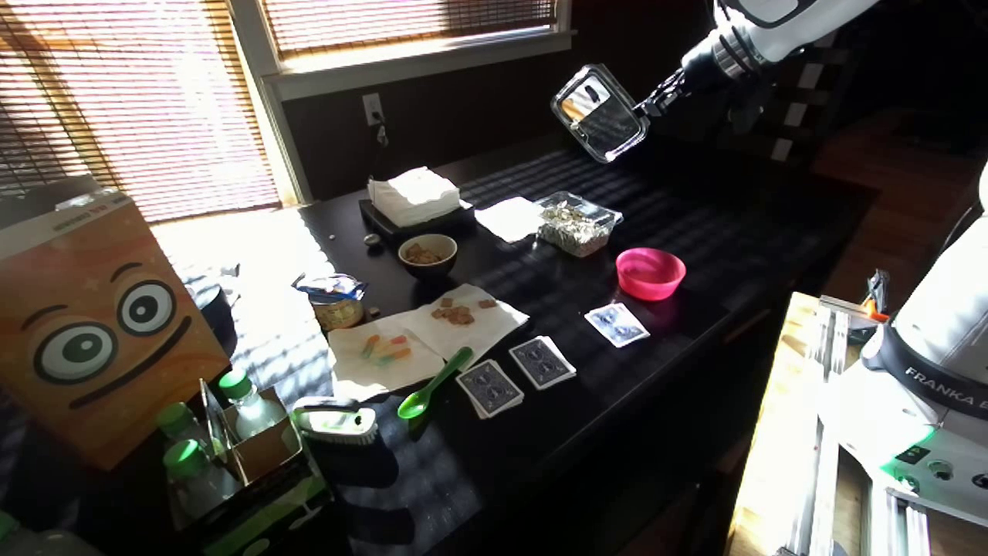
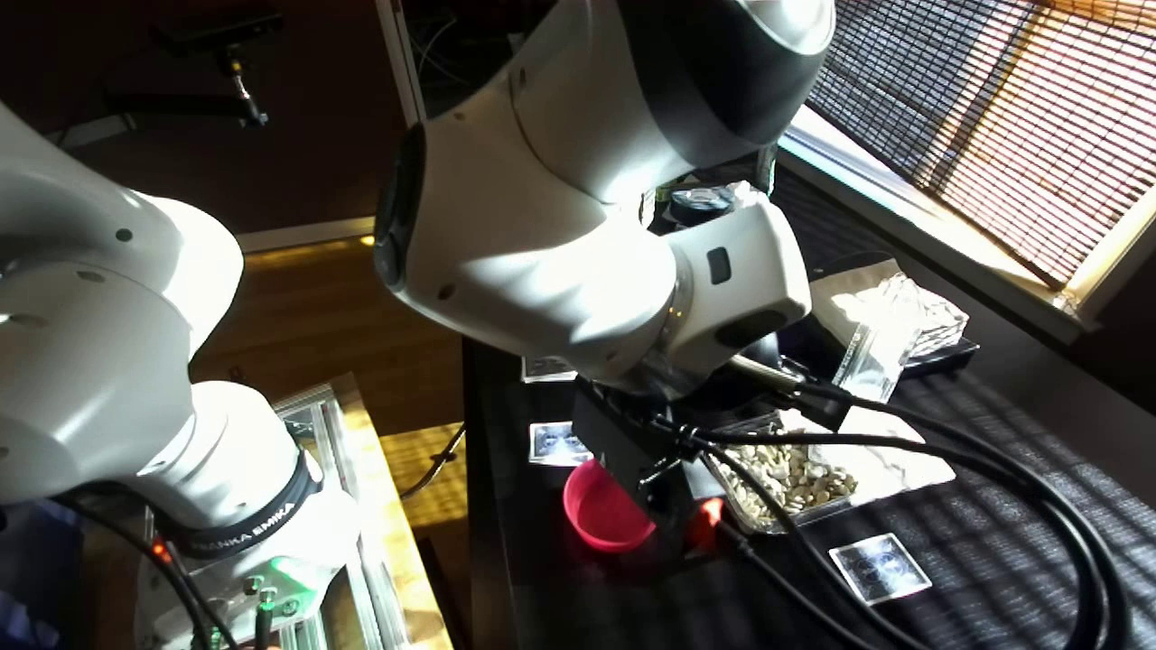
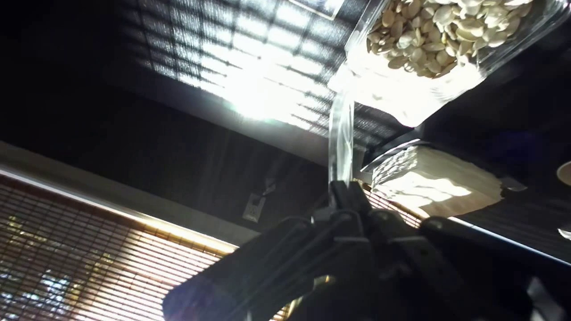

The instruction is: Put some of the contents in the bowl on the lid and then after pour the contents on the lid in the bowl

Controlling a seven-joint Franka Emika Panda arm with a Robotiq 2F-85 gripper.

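Observation:
The bowl (image 1: 573,232) is a clear plastic container on the dark table, holding pale seeds, the contents (image 3: 432,40). It also shows in an exterior view, where the bowl (image 2: 759,519) is partly covered by the arm and cables. High above the table, my gripper (image 1: 647,108) is shut on the edge of the square clear lid (image 1: 602,116), which is steeply tilted. Seen edge-on in the wrist view, the lid (image 3: 341,138) rises from between the fingertips (image 3: 337,191). No seeds can be made out on it.
A pink bowl (image 1: 651,274) stands beside the container. Behind it lie a white napkin (image 1: 509,218) and a napkin stack (image 1: 414,197). Cards (image 1: 617,323), a green spoon (image 1: 434,384), a brown-filled bowl (image 1: 428,255) and a bottle carrier (image 1: 262,452) occupy the table.

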